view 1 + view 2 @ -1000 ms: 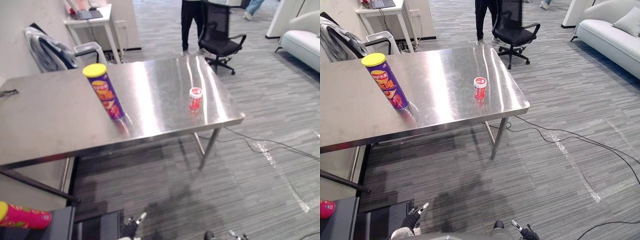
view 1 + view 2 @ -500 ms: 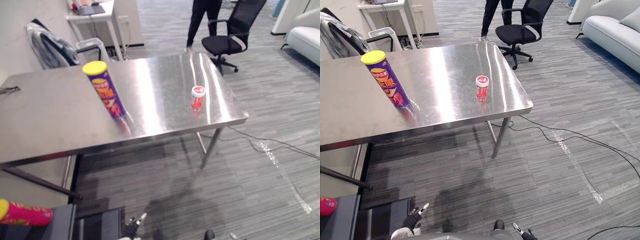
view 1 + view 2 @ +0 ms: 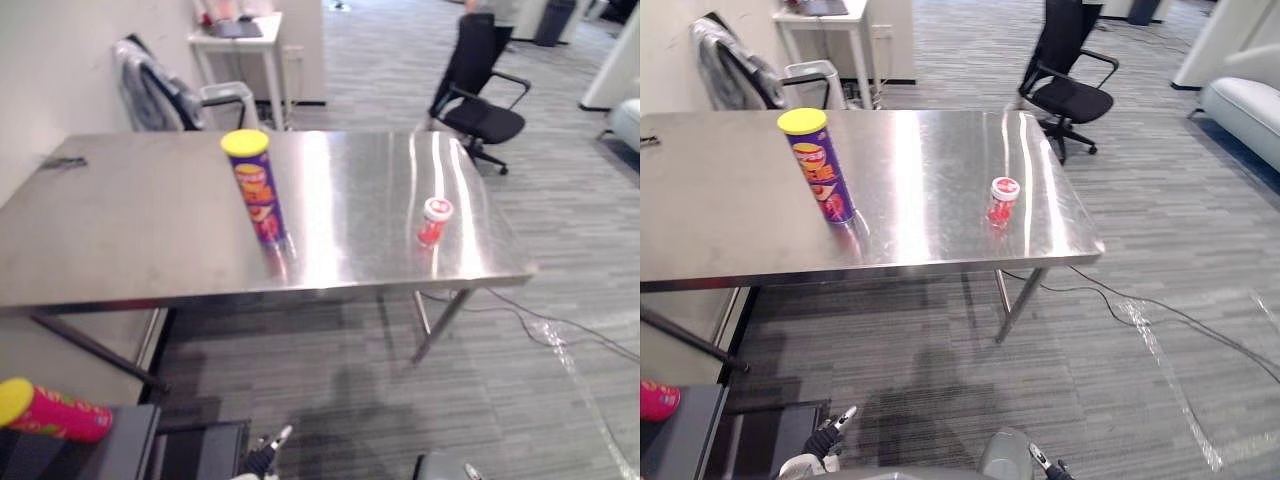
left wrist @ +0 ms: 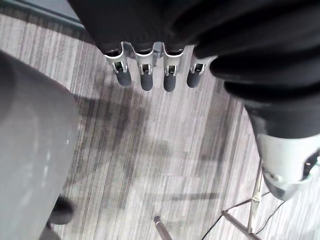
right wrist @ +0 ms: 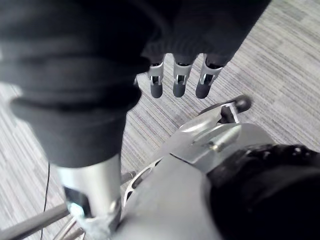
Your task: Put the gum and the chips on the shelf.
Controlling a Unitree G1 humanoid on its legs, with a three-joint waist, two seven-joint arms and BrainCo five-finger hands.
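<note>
- The steel table (image 3: pixel 130 220) stands ahead of the robot, and everything below is placed from it.
- The chips can (image 3: pixel 258 190) is purple with a yellow lid. It stands upright on the table, about midway along it and nearer the front edge than the back.
- The gum jar (image 3: pixel 433 221) is small and red with a white lid. It stands upright near the table's right end, well apart from the chips can and close to the front right corner.
- The left hand (image 4: pixel 144 75) hangs low, in front of the table and below its height. Its fingers are straight and relaxed over the grey striped floor, and they hold nothing.
- The right hand (image 5: pixel 179 82) also hangs low in front of the table, to the right of the left one. Its fingers are loose and straight — nothing is in them either.
- A second can (image 3: pixel 55 412), pink-red with a yellow lid, lies on its side on a dark low stand (image 3: pixel 125 445). This is in front of the table's left end.
- Behind the table's right end stands a black office chair (image 3: pixel 1070 95), with a person's dark legs (image 3: pixel 1065 25) just past it.
- Behind the table's left part are a chair draped with a jacket (image 3: pixel 150 70) and a small white side table (image 3: pixel 240 35).
- A white sofa (image 3: pixel 1250 100) sits far off to the table's right.
</note>
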